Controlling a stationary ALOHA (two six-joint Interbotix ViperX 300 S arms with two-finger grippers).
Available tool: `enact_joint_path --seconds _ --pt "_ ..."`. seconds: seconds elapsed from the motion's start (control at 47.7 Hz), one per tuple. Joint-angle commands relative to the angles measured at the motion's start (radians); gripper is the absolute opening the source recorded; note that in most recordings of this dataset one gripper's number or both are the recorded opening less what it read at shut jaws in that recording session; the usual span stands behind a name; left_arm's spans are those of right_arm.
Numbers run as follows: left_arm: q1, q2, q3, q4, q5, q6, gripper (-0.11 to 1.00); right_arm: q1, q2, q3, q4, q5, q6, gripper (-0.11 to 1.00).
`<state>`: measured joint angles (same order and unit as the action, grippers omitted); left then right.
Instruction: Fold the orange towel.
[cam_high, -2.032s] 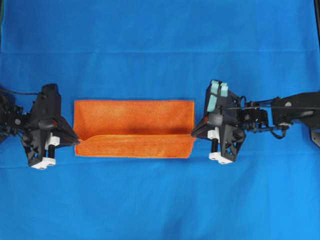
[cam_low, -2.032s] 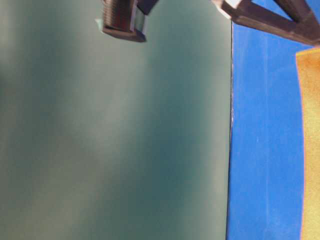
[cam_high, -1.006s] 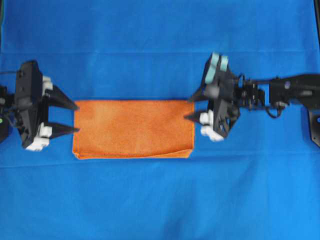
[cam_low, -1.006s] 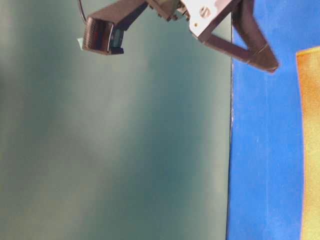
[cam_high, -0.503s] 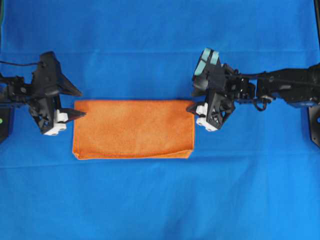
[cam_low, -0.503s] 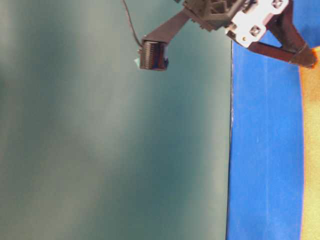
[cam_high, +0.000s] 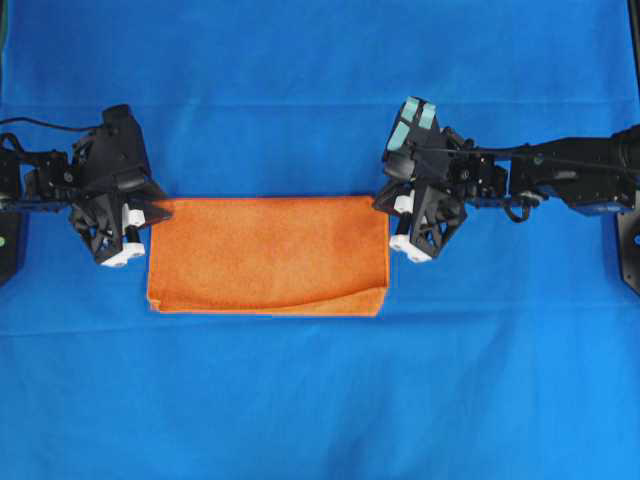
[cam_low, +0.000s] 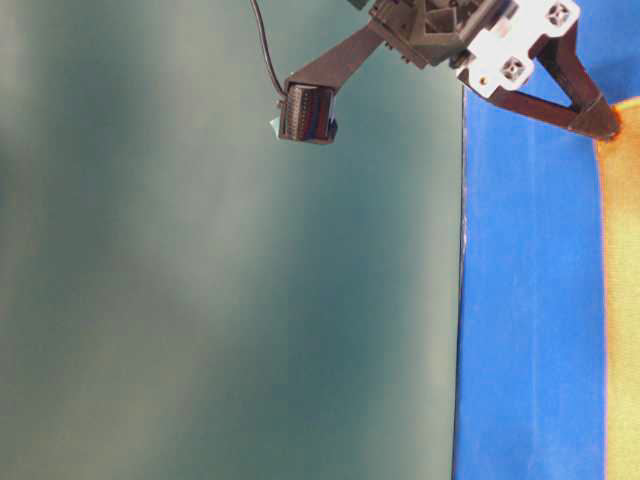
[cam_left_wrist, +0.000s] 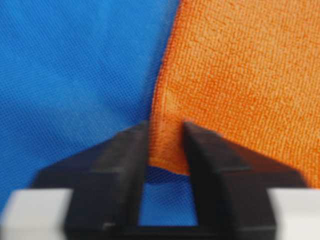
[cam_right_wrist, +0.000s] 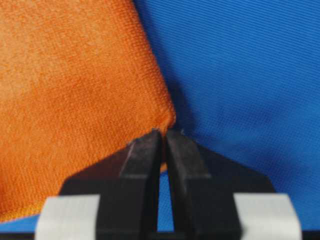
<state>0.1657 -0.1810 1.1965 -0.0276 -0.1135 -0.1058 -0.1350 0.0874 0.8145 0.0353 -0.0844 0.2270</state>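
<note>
The orange towel (cam_high: 268, 255) lies as a flat, wide rectangle, folded in half, in the middle of the blue table cover. My left gripper (cam_high: 160, 209) is at its far left corner; in the left wrist view the fingers stand apart with the towel's (cam_left_wrist: 240, 75) corner between them, so the gripper (cam_left_wrist: 166, 131) is not shut on it. My right gripper (cam_high: 384, 204) is at the far right corner, and in the right wrist view the gripper (cam_right_wrist: 164, 133) is pinched shut on the tip of the towel (cam_right_wrist: 65, 100). The table-level view shows the right gripper touching the towel's edge (cam_low: 625, 300).
A blue cloth (cam_high: 320, 400) covers the whole table. The right arm (cam_high: 580, 180) reaches in from the right edge, where a black fixture (cam_high: 630, 250) stands. In the table-level view a plain grey-green surface (cam_low: 230, 300) fills the left side.
Both grippers have moved in onto the towel's far corners and the right one has closed. The towel's near right edge has shifted slightly.
</note>
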Motion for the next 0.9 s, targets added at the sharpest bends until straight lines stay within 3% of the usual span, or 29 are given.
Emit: enact_joint_path --seconds 0.0,0.105,0.272,0.419,0.67,0.88 --pt "0.003 -0.005 -0.014 0.002 0.011 0.002 0.14 0.009 -0.009 -0.014 -0.003 -0.011 -0.002 0.03" --pt "0.003 -0.005 -0.014 0.002 0.014 0.002 0.02 0.011 -0.009 -0.015 -0.002 -0.011 0.000 0.03" --pt "0.003 -0.026 -0.023 0.000 0.041 0.002 0.02 0.011 -0.017 -0.020 -0.002 -0.014 0.005 0.03" --pt "0.003 -0.103 -0.061 0.002 0.150 0.000 0.02 0.011 -0.077 -0.025 -0.002 0.003 0.009 0.03" --pt "0.003 -0.342 -0.118 0.002 0.376 -0.008 0.02 0.011 -0.255 -0.025 -0.002 0.087 0.002 0.03" --pt "-0.006 -0.560 -0.097 0.002 0.408 -0.011 0.02 0.014 -0.356 -0.011 -0.006 0.130 0.000 0.03"
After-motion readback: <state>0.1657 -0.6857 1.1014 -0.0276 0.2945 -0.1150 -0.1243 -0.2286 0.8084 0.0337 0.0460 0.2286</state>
